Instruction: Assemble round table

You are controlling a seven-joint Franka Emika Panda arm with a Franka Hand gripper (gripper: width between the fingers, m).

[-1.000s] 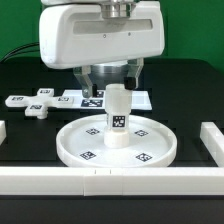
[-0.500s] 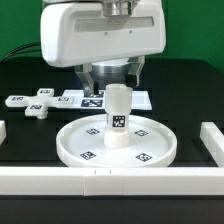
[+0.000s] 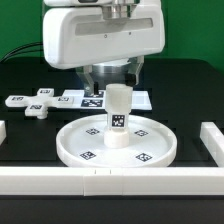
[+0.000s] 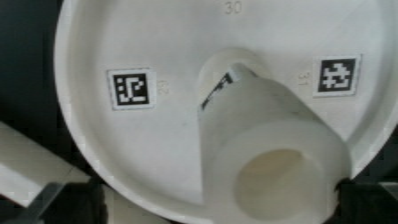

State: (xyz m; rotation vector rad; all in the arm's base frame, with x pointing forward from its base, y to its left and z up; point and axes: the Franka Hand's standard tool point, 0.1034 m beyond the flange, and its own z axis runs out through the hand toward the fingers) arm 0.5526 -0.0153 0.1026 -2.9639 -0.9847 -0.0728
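At the gripper: the gripper (image 3: 112, 82) hangs right over the top of the leg. Its jaws look spread apart, wider than the leg, and it holds nothing.
Leg: the short thick white leg (image 3: 118, 118) stands straight up in the middle of the round disc. It has a small black-and-white tag on its side. From the wrist view, the leg (image 4: 267, 150) is seen from above, and its round top is bare.
Round disc: the big white round disc (image 3: 75, 140) lies flat on the black table (image 3: 190, 90), with its rim up. Square tags sit on it all around the leg. The wrist view shows the round disc (image 4: 160, 40) with one tag on each side of the leg.
Foot: the cross-shaped foot (image 3: 38, 103) lies flat at the exterior view's left, well apart from the disc.
Marker board: the marker board (image 3: 142, 99) lies flat behind the leg.
White bars: one long white bar (image 3: 110, 180) lies in front of the disc. Another bar (image 3: 212, 140) lies at the exterior view's right.
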